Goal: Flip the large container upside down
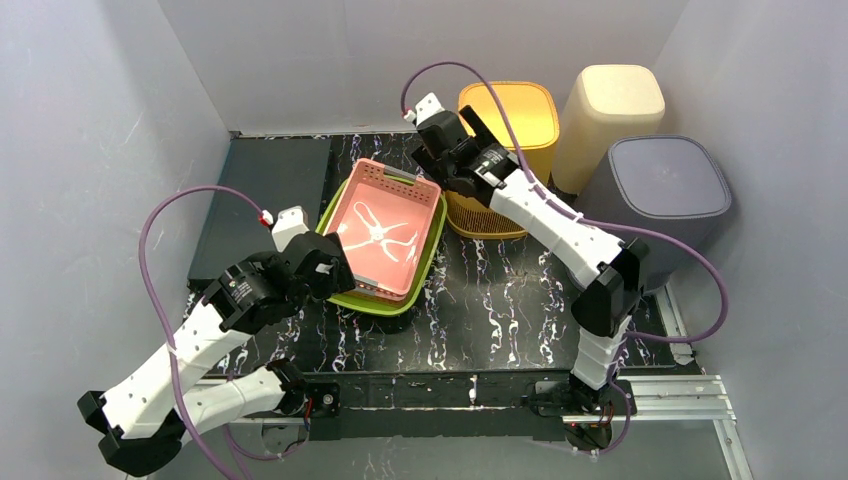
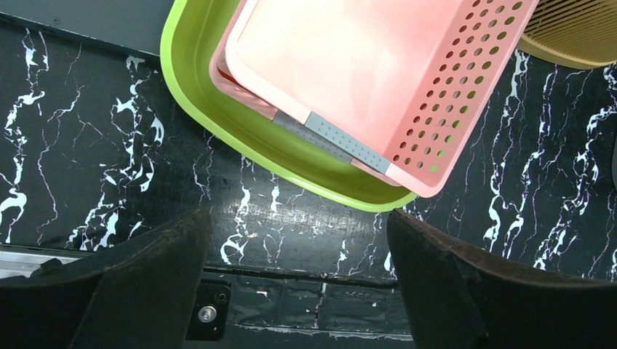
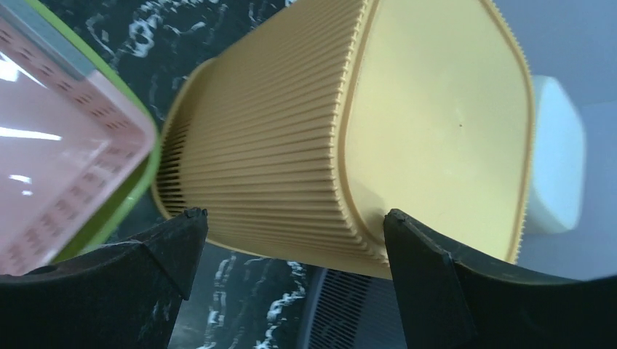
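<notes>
The yellow bin (image 3: 436, 123), which I take for the large container, stands just right of the green tray (image 2: 218, 109), its closed base up, so nothing can be seen inside it. The right gripper (image 3: 295, 218) is spread wide above its ribbed side and holds nothing; a careless swing can knock the bin over. The left gripper (image 2: 298, 218), also released, hovers at the tray's near corner. A pink basket (image 2: 364, 65) sits in the tray, apparently empty.

The top camera looks down from high up. Both wrist cameras sit very near. All three see the pink basket (image 1: 385, 235).
</notes>
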`<state>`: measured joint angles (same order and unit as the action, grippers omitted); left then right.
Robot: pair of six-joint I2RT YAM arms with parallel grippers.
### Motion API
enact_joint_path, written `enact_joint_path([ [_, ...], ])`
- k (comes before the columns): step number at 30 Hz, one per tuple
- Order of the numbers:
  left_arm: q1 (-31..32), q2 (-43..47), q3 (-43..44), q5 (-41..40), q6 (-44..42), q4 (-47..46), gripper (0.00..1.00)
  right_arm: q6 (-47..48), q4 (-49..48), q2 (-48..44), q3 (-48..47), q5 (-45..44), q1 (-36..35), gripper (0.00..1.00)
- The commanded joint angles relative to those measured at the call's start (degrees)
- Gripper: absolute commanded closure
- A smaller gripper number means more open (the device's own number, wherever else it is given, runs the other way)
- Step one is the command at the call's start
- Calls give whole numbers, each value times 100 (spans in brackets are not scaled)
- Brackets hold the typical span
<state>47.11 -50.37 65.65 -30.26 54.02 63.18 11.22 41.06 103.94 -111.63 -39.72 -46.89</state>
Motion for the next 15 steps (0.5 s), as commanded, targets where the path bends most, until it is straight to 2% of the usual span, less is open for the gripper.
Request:
enact_joint_path([
  [1, -14, 166, 37, -91, 25, 182, 11, 912, -715, -233, 471, -903, 100, 1],
  [6, -29, 100, 106, -129, -56, 175, 10, 1998, -2022, -480, 1443, -190, 603, 1],
  [11, -38, 84, 146, -66, -44, 181, 10, 2549, -2926, -556, 1929, 1064, 1372, 1],
  [15, -36, 185, 29, -51, 30, 160, 10, 2699, -3136, -435, 1940, 2166, 1720, 1],
])
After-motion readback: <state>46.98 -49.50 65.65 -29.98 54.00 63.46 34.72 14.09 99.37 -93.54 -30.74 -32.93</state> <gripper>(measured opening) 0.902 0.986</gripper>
